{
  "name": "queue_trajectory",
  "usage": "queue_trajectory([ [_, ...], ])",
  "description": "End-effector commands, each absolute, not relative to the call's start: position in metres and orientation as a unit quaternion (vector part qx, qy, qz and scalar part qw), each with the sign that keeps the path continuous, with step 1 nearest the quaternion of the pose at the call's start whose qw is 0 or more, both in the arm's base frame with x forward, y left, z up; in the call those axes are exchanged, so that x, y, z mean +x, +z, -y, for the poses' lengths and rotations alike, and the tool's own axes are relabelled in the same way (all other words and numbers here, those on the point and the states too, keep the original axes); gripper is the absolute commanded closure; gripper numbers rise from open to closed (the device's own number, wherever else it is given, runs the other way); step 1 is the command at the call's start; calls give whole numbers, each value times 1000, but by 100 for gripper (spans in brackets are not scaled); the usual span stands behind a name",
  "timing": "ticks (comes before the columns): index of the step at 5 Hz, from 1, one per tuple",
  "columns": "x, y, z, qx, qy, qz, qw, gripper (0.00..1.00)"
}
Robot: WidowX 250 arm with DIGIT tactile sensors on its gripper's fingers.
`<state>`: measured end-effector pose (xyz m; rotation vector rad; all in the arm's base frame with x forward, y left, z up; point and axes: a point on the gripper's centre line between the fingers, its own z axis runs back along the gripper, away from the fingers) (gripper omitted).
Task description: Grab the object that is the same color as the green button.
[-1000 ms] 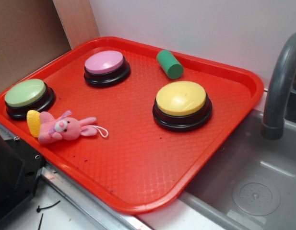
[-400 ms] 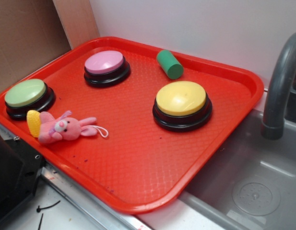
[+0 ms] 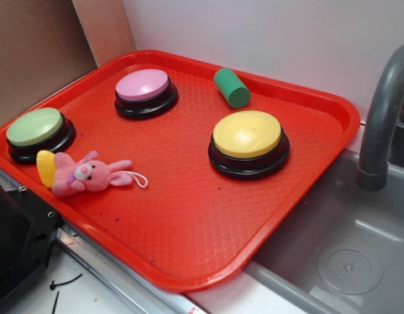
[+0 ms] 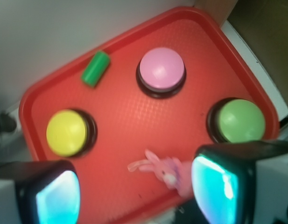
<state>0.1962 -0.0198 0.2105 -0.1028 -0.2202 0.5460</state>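
Blurred hand [image 4: 134, 191], fingertips cut off

Pink bunny toy [image 3: 89, 175] (near tray [image 3: 188, 242] edge)

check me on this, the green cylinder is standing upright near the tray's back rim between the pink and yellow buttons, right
Not quite. The green cylinder lies on its side rather than standing upright, as the exterior view shows. The rest holds: it sits near the tray's back rim, between the pink button and the yellow button.
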Motion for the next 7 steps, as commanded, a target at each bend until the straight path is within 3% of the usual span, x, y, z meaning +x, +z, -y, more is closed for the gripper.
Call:
queue_trajectory([
  [1,260,188,21,-81,399,219,886,0],
  [2,287,163,32,-74,424,260,864,0],
  [3,309,136,37,-60,405,266,872,0],
  [5,333,88,31,-31,378,248,891,0],
  [7,352,58,31,-18,366,217,905,0],
])
